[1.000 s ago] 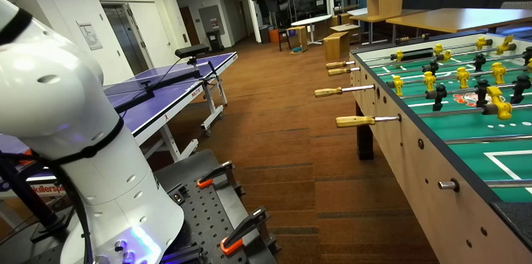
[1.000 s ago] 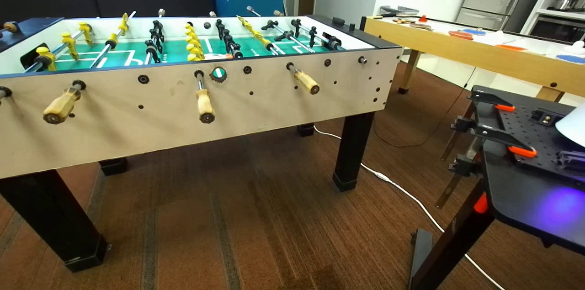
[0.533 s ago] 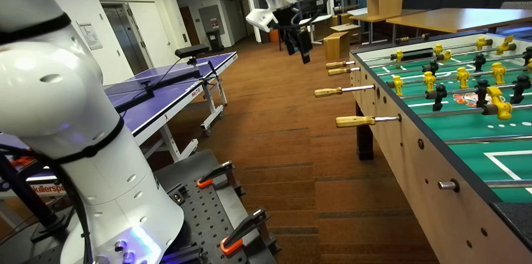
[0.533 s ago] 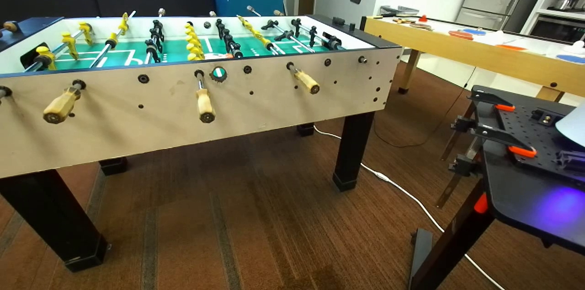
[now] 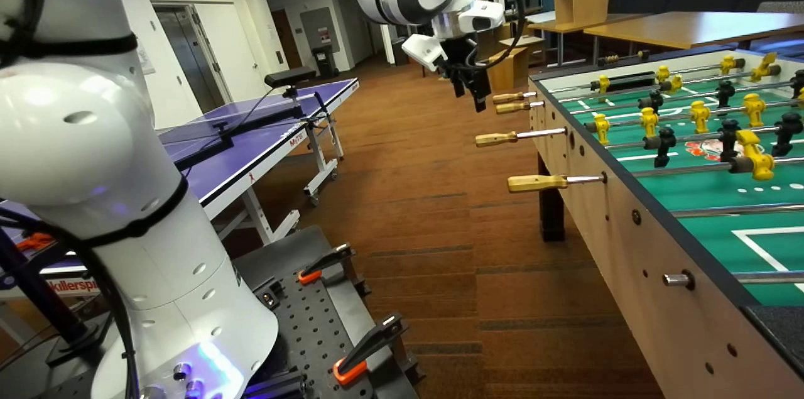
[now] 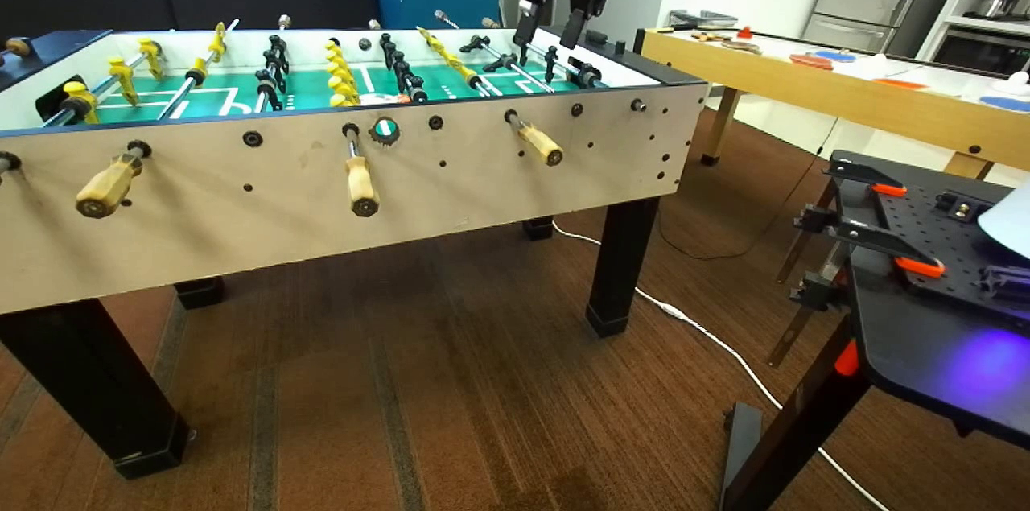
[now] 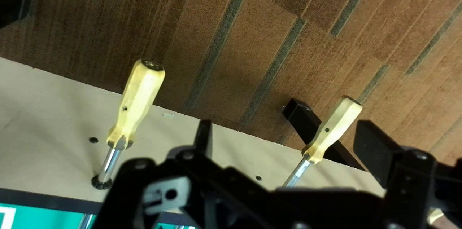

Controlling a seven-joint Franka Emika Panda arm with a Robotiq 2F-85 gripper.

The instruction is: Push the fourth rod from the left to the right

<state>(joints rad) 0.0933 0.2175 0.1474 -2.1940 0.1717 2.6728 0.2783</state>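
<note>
At the left edge of an exterior view the first rod (image 6: 6, 162) is nearly cropped away. Next juts the second handle (image 6: 107, 187), set outside the table (image 6: 241, 229) so it can be worked from this side, then, left of centre, the third handle (image 6: 361, 185). The fourth handle (image 6: 537, 142) sits in the upper middle: the likely target if handles are counted, though counting every rod may point to the third instead. In an exterior view its bare shaft (image 5: 584, 180) shows between handle and table, leaving room for a push inward, rightward in that frame. Above the fourth handle hangs the pincer (image 6: 547, 46), spread wide and holding nothing, presumably to fit around a handle; in the wrist view what is probably the third handle shows between the fingers (image 7: 375, 151), touching neither. Far right, two clamps (image 6: 887, 241) press on a perforated plate (image 6: 917, 209), probably so the robot's base (image 6: 1014, 221) does not shift.
</note>
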